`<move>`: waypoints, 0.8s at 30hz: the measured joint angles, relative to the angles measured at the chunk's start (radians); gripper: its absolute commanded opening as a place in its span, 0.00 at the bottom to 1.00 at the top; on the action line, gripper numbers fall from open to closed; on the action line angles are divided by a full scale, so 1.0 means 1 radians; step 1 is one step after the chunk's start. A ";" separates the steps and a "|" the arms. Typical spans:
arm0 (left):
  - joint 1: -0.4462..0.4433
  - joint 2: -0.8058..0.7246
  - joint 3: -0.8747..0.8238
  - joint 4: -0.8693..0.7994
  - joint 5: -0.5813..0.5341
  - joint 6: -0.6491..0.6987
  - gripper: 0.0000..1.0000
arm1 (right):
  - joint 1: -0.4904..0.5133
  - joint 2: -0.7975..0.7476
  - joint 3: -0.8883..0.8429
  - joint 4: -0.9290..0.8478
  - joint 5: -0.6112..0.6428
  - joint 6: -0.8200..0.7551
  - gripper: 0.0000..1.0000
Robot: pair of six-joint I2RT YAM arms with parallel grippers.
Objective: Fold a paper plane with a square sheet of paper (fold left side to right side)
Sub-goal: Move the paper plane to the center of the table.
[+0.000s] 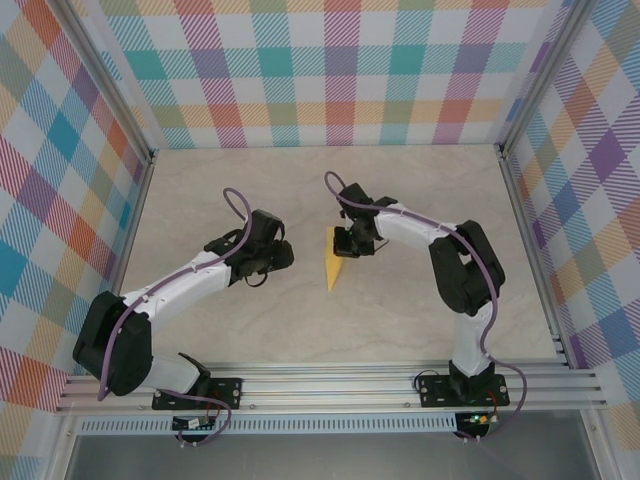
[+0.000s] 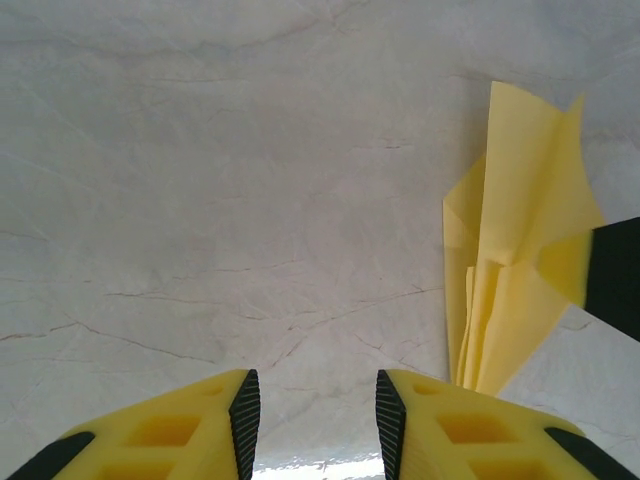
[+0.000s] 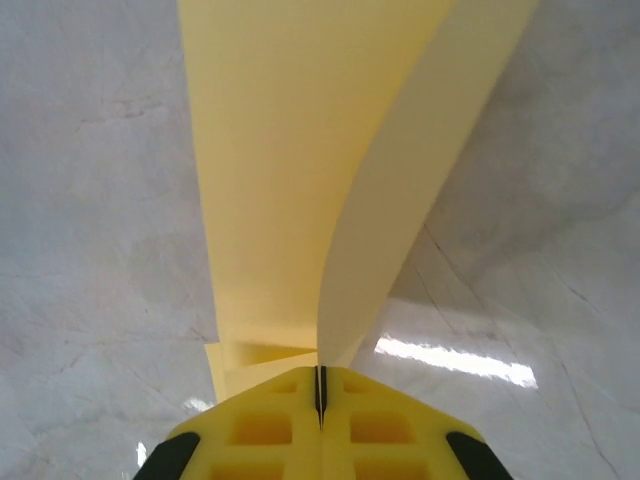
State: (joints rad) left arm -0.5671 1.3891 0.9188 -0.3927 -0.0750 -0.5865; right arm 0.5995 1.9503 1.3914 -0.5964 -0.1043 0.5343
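Right wrist: paper plane in gripper

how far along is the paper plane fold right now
Not done yet: the sheet is already folded into a narrow, pointed shape. In hand: the right gripper is shut on its lifted side; the left gripper stands open, off the paper. Left, probably: press that side flat and let go.

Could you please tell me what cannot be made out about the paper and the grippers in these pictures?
Top external view: the far end of the folded paper is hidden under the right gripper; its creases are too small to count.
Right wrist view: the folded paper runs off the top edge; its pinched edge is hidden between the shut fingers.
Left wrist view: the right gripper is cut off by the right edge.
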 measured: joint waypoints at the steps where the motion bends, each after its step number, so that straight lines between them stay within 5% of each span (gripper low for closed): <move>1: 0.000 0.000 0.000 0.000 -0.003 0.000 0.37 | -0.007 -0.027 -0.027 0.006 -0.002 -0.001 0.00; 7: 0.000 -0.004 0.000 -0.001 -0.017 0.000 0.38 | -0.097 -0.175 -0.220 0.092 -0.103 -0.037 0.00; 13: 0.000 -0.005 0.000 -0.001 -0.017 0.000 0.38 | -0.234 -0.217 -0.355 0.150 -0.175 -0.090 0.24; 24: 0.000 -0.005 0.000 0.000 -0.024 0.004 0.46 | -0.242 -0.284 -0.266 -0.003 -0.025 -0.148 0.42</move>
State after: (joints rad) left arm -0.5671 1.3846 0.9188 -0.3931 -0.0994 -0.5823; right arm 0.3576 1.6661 1.1255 -0.5999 -0.1291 0.3859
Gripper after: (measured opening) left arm 0.445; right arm 0.394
